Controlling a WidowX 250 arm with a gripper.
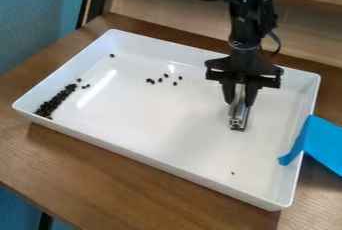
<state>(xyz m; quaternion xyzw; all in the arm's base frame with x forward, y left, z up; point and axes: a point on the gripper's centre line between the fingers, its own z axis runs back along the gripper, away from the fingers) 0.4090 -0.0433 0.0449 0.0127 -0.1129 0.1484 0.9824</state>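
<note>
One aluminium extrusion (237, 121) is clamped in the end effector (240, 102), fingers parted by its width, at right in the white tray (133, 154); black beans (55, 102) are heaped left. Light, level pressure is advised.

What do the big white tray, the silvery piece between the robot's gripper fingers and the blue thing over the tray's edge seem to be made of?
White tray: probably glossy hard plastic, given its smooth, bright highlights; enamel is possible.
Silvery piece: likely bare metal, from its grey sheen.
Blue sheet: perhaps matte tape or paper, being thin, flat and evenly coloured.
</note>
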